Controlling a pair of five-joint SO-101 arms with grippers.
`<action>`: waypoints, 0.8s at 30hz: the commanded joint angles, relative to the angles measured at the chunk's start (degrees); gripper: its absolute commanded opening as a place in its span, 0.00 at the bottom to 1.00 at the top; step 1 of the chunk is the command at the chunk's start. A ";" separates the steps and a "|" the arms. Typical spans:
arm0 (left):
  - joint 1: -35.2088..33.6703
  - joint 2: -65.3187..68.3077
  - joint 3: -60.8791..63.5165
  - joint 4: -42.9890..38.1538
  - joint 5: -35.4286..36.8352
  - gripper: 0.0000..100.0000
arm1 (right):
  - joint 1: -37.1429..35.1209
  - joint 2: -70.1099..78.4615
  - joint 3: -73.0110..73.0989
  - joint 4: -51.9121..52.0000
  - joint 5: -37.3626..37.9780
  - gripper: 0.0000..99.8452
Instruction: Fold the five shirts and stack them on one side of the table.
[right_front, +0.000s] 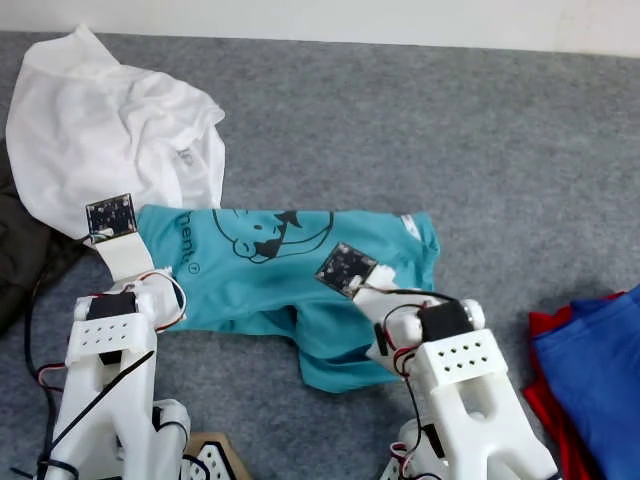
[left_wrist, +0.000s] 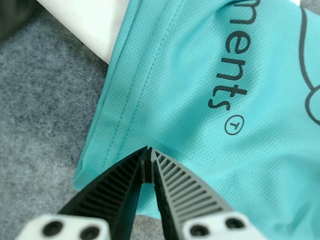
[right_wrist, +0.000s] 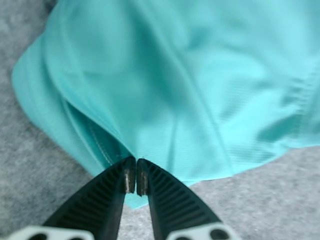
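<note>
Pinching the teal shirt (right_front: 250, 280) at either end, the left gripper (left_wrist: 149, 150) and right gripper (right_wrist: 136, 162) are both closed tight on its fabric, mid-fold I'd say, with the white shirt (right_front: 100, 140) just beyond the left gripper not yet folded.

The right edge of the high view cuts off the blue shirt (right_front: 598, 372) and the red shirt (right_front: 543, 398) under it, the left edge a dark garment (right_front: 20, 268).
</note>
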 joint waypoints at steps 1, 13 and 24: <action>0.48 -0.40 -0.13 -0.97 0.18 0.01 | 2.07 0.13 -5.32 -0.75 0.53 0.01; 0.48 -0.40 -0.13 -0.97 0.18 0.01 | 8.75 2.86 -13.85 -8.04 0.62 0.01; 0.48 -0.40 -0.13 -0.97 0.18 0.01 | 10.77 29.14 -31.96 -8.75 -6.77 0.01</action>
